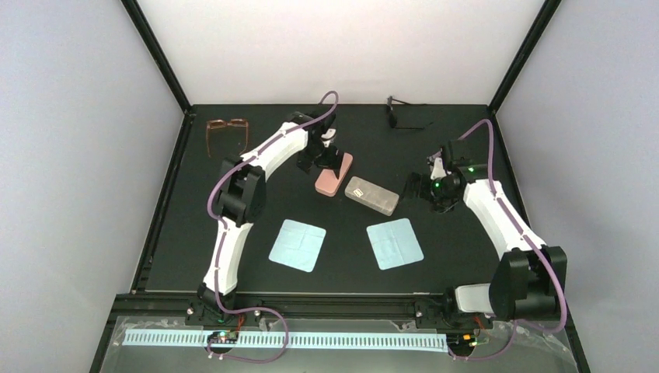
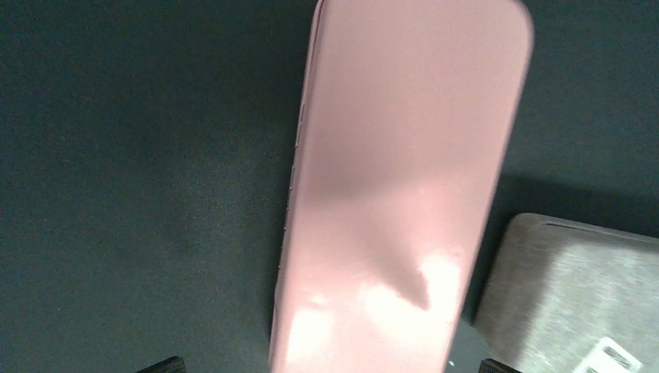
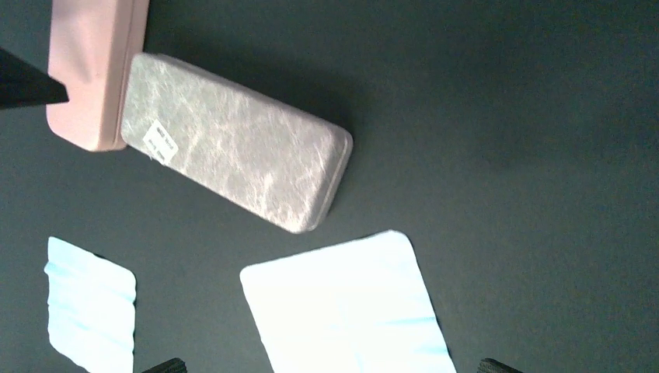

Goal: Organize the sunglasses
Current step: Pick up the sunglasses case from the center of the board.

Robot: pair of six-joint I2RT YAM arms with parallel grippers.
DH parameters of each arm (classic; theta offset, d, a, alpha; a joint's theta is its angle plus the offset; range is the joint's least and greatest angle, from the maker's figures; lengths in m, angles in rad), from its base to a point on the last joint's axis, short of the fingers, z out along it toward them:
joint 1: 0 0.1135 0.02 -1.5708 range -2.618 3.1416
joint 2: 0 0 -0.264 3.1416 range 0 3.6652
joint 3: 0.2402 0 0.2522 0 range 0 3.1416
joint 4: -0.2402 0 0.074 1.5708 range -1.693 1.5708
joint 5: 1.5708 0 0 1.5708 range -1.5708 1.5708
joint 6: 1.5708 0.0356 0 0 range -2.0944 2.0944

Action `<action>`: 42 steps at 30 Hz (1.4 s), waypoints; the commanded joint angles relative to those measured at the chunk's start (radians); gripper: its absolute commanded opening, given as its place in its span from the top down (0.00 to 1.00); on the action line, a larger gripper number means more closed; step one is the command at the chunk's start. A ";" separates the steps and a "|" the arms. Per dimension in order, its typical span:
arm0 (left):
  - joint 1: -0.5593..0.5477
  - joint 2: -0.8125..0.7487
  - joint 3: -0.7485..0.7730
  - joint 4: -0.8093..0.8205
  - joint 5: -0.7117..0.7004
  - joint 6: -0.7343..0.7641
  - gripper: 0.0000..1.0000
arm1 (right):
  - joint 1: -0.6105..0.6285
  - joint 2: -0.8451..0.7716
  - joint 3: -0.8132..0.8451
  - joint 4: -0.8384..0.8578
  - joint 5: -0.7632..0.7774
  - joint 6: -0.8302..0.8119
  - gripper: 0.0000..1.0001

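Note:
The sunglasses point(image 1: 394, 115), a small thin black pair, lie at the back right of the mat, far from both grippers and outside both wrist views. My left gripper point(image 1: 326, 161) hovers over the far end of the pink case point(image 1: 334, 177). In the left wrist view the gripper point(image 2: 328, 365) is open and empty, its fingertips point(image 2: 167, 365) wide on either side of the pink case point(image 2: 396, 194). My right gripper point(image 1: 414, 187) is open and empty just right of the grey case point(image 1: 371, 195). In the right wrist view a blue cloth point(image 3: 350, 303) shows at the bottom edge.
The grey case point(image 3: 241, 140) lies slanted against the pink case point(image 3: 89, 70). Two light blue cloths point(image 1: 297, 245) point(image 1: 395, 243) lie on the near half of the mat. A brown-framed pair of glasses point(image 1: 228, 134) sits at the back left. Frame posts stand at the back corners.

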 commanded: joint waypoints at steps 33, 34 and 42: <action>-0.071 0.054 0.038 -0.009 -0.065 0.018 0.50 | 0.005 -0.213 -0.156 -0.036 0.008 0.030 0.00; -0.071 0.038 0.039 -0.014 -0.065 0.013 0.51 | 0.005 -0.219 -0.156 -0.030 -0.001 0.035 0.00; -0.071 -0.180 -0.083 0.053 0.043 -0.046 0.51 | 0.006 -0.271 -0.113 -0.011 -0.068 0.091 0.00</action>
